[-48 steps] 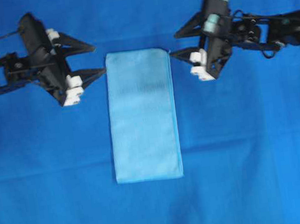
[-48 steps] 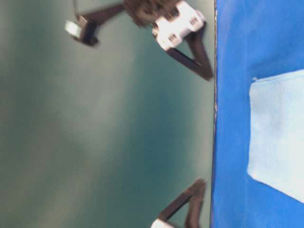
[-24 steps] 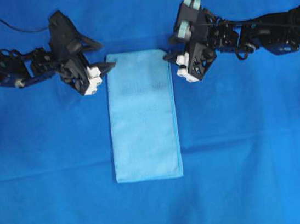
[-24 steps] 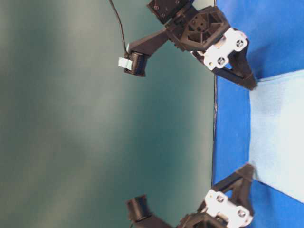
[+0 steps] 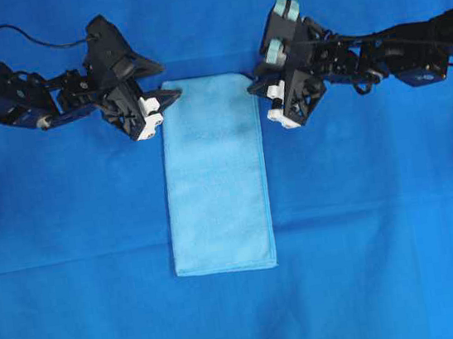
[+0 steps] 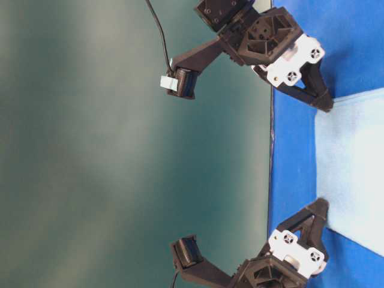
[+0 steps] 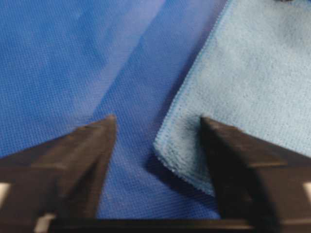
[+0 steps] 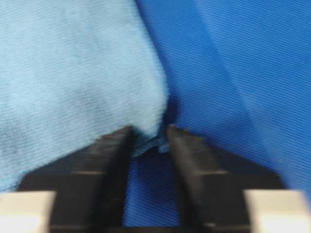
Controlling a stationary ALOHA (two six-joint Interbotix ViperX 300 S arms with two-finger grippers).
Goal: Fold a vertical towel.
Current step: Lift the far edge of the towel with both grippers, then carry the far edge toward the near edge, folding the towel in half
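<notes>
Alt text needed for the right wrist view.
Right gripper jaws nearly shut, pinching the corner of the light blue towel, which fills the upper left. Deep blue tablecloth fills the right side.

Readable text: I find none in any view.
Towel [image 5: 214, 171]: I see no tag, print or brand on it.
Tablecloth [image 5: 368, 226]: plain blue, I read no marking.
My left gripper [image 5: 168, 96]: no lettering I can make out on its black and white parts.
My right gripper [image 5: 252, 85]: likewise no label or number that I can read.
</notes>
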